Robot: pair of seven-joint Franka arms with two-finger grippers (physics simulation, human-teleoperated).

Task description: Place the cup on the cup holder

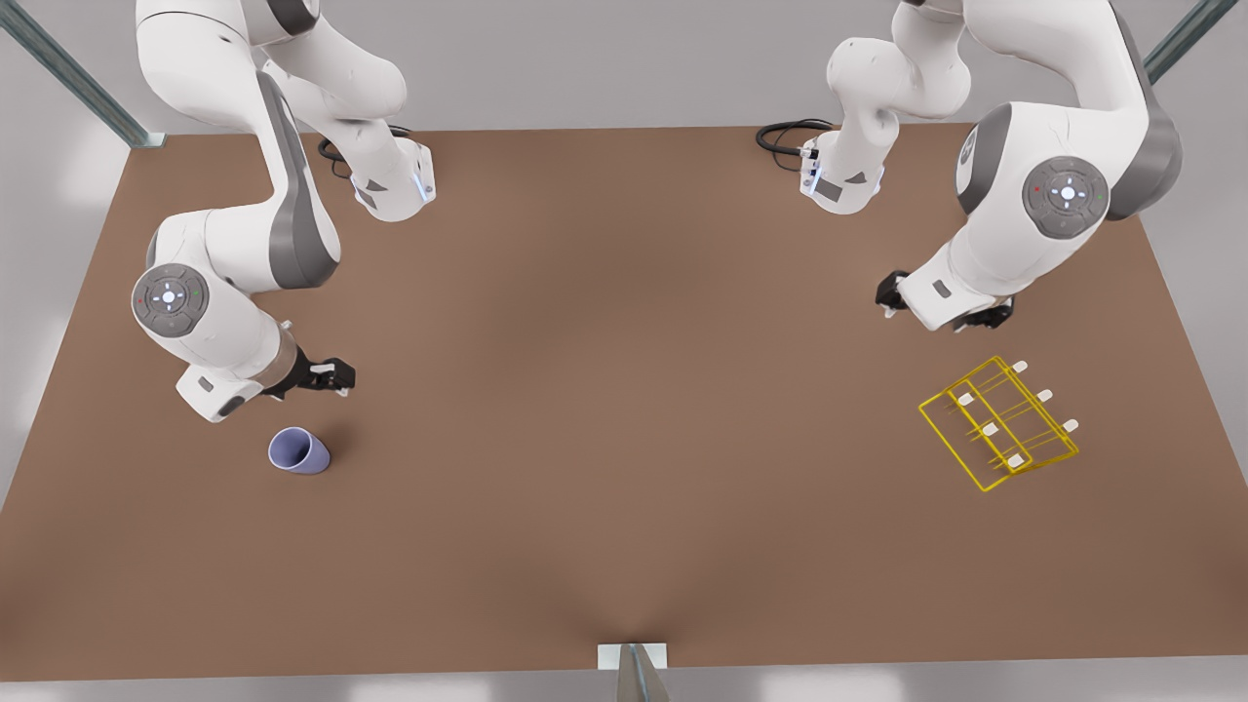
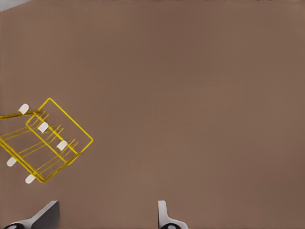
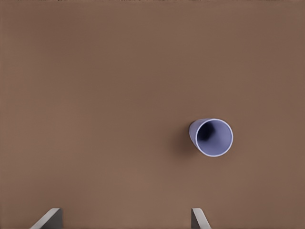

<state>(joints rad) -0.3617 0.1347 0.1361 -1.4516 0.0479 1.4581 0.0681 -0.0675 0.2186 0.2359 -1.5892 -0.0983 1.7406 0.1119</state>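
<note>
The lavender-blue cup [image 1: 298, 451] stands upright on the brown table at the front view's left, its mouth facing up. My right gripper [image 1: 327, 375] hovers just behind it, open and empty; the right wrist view looks down on the cup [image 3: 213, 137] off to one side of the open gripper [image 3: 125, 218]. The yellow wire cup holder [image 1: 999, 421] with white-capped prongs lies at the front view's right. My left gripper [image 1: 941, 307] hangs behind it, open and empty. In the left wrist view the cup holder [image 2: 45, 143] lies beyond the gripper [image 2: 106, 217].
The brown table [image 1: 624, 390] stretches wide between cup and holder. Black cables [image 1: 790, 136] coil by the arm bases at the back. A small metal bracket [image 1: 632, 658] sits at the middle of the front edge.
</note>
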